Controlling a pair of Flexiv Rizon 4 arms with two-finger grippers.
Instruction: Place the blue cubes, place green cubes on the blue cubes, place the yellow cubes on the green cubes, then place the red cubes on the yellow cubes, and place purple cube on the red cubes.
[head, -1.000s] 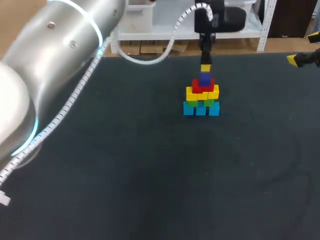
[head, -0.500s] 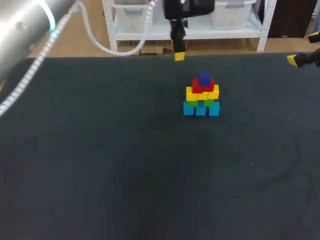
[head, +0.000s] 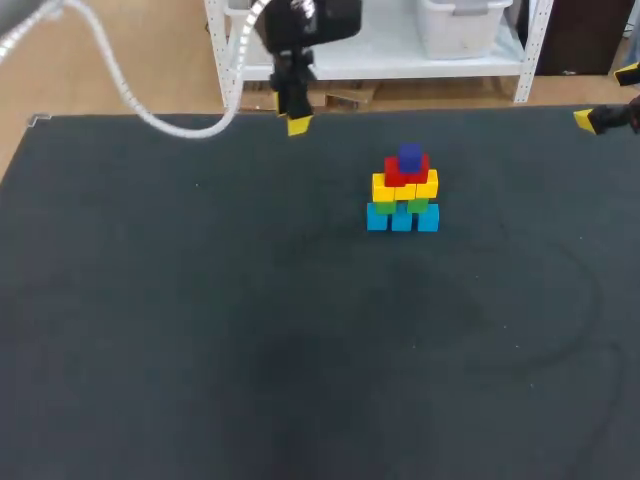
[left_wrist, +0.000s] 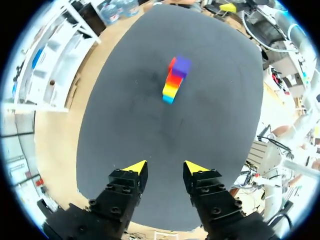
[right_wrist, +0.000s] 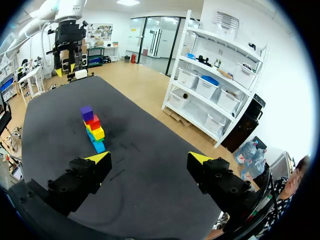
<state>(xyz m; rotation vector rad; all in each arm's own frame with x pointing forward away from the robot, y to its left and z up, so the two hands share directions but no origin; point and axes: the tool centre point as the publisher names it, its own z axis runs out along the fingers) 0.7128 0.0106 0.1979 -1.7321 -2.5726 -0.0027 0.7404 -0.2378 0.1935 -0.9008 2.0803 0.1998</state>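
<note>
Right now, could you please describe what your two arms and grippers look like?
The left gripper and the right gripper are both black and blocky, with visible screw heads and bright yellow wedge tips. A white ribbed cable runs to the left one.

**A dark table, lightly marked**

The table (head: 150, 300) has a flat, matte, charcoal-black top that fills nearly all of the head view. Its far edge runs straight across the upper part of the frame, and its far left corner (head: 36, 119) shows at the upper left. At the lower right of the frame, faint curved lines (head: 588, 300) loop across the surface. A few tiny pale specks (head: 415, 347) are scattered over the middle and the right. A darker patch (head: 300, 385) lies in the lower middle. In the right wrist view, short thin scratches (right_wrist: 134, 147) show on the same dark top.
</note>
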